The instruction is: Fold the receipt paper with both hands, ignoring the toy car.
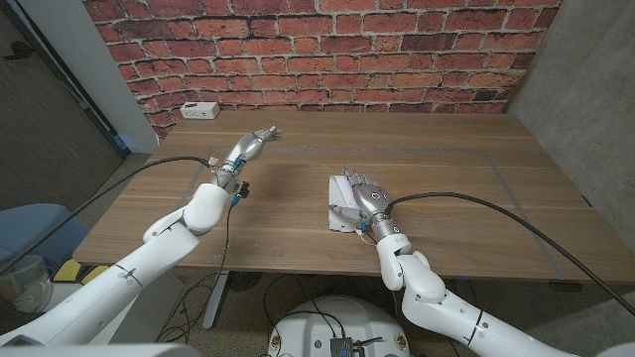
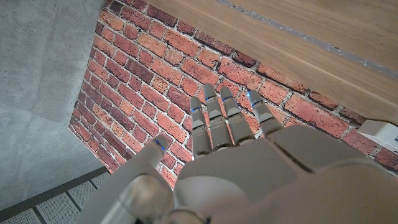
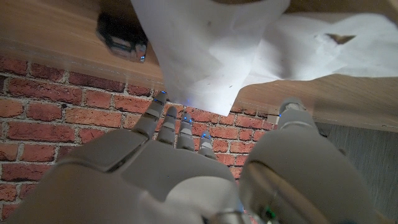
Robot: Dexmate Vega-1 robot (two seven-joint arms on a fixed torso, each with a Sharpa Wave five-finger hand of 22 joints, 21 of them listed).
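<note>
The receipt paper (image 1: 338, 210) lies just right of the tabletop's (image 1: 446, 208) centre, under the right robot hand (image 1: 359, 193), whose fingers are spread over it — holding nothing. The right wrist view adds a small dark object (image 3: 122, 38) beside the paper. Left robot hand (image 1: 250, 147) hovers at 11 o'clock, fingers straight, empty. A white box (image 1: 199, 110) sits at the far edge.

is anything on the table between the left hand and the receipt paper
Nothing visible does. The left hand hovers open, apart from the receipt paper, with bare wooden table between them. The right hand already rests on the paper. A small dark object, maybe the toy car, sits beside the paper.
</note>
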